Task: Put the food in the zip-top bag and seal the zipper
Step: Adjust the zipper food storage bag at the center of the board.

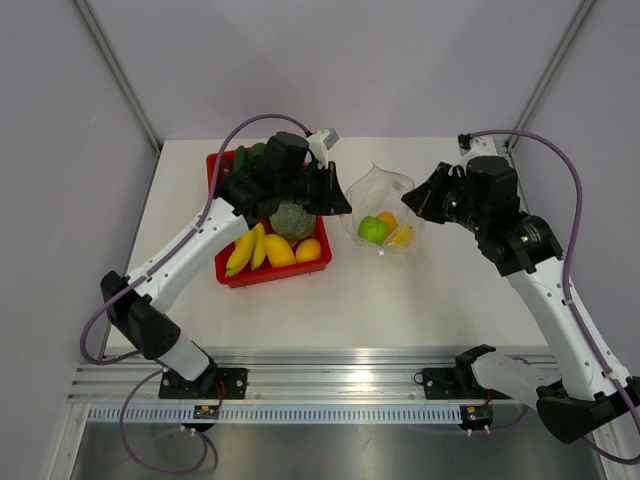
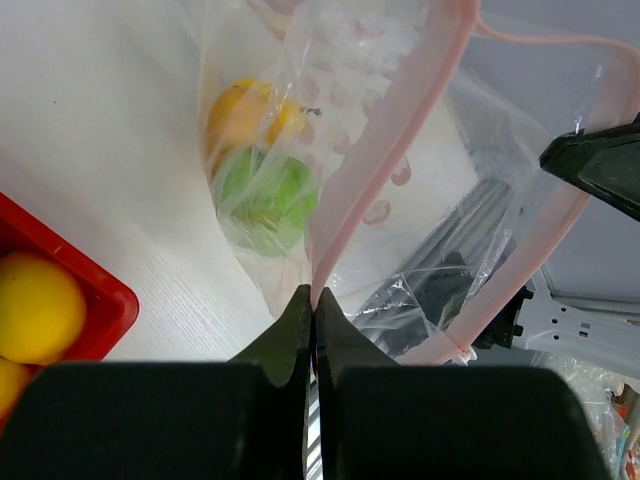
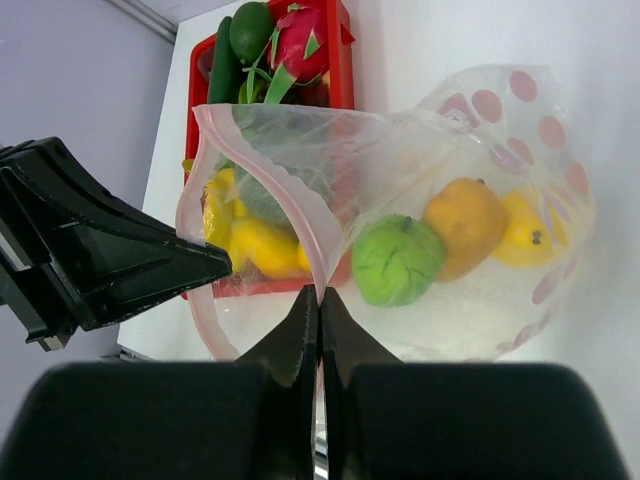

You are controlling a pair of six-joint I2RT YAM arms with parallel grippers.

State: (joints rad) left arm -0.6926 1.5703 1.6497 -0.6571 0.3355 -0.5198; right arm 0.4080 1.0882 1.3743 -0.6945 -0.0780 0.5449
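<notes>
One zip-top bag (image 1: 381, 192), one red tray (image 1: 222, 276), two claws. Bag sits just right of the tray, centre of the top view: clear crinkly plastic with pink dots, mouth spread open, pink zipper (image 2: 385, 140) running round the rim. 3 food pieces inside, low in the bag and touching: 1 green fruit (image 3: 397, 260), 1 orange fruit (image 3: 465, 225), 1 yellow fruit (image 3: 525, 235). In the tray: 1 netted melon (image 1: 291, 220), partly under the left arm, 1 banana bunch (image 1: 245, 250), 2 rounder yellow pieces (image 1: 279, 250) at the lower edge. At the tray's upper end there is 1 dragon fruit (image 3: 300, 40), 1 dark green avocado (image 3: 250, 30), 1 cucumber (image 3: 222, 70). Left gripper (image 2: 313, 300) has fingers pressed together, pinching the zipper on the bag's tray side. Right gripper (image 3: 319, 295) is closed too, nipping the zipper on the opposite side of the mouth. Bag hangs stretched between the two.
</notes>
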